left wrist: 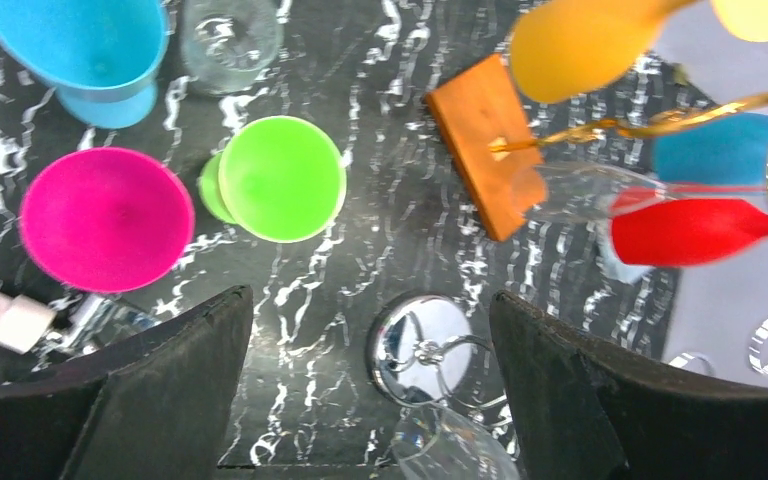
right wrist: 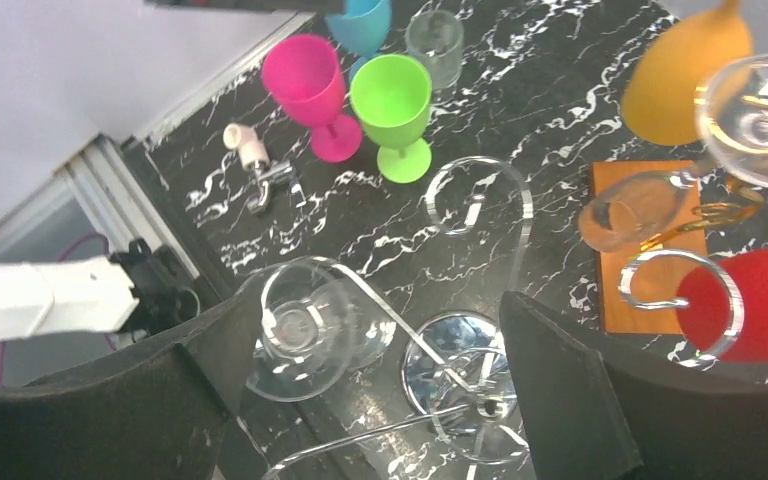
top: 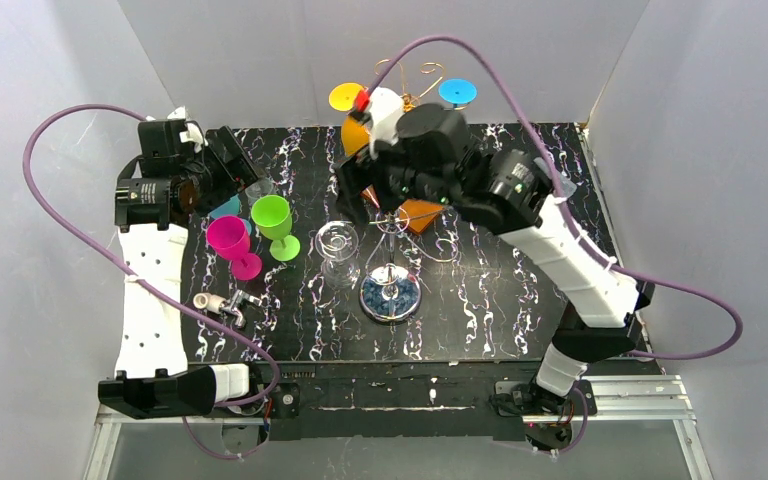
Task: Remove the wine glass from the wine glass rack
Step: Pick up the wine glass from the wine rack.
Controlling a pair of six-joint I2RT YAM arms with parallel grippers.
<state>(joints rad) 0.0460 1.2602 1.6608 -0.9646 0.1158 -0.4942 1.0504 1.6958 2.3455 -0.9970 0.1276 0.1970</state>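
The table [top: 500, 300] is black veined white, with a pink glass [top: 228, 238], green glass [top: 271, 214] and seemingly gold rack [top: 390, 295].

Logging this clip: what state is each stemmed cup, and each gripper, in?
Pink plastic goblet: upright on table.
Green plastic goblet: upright on table.
Red plastic goblet: hanging upside down from tall wire rack.
Left gripper: open, empty.
Right gripper: open, empty.

Plain pale grey walls [top: 230, 60] close in behind and on both sides of the black, white-veined table [top: 500, 310], evenly lit.
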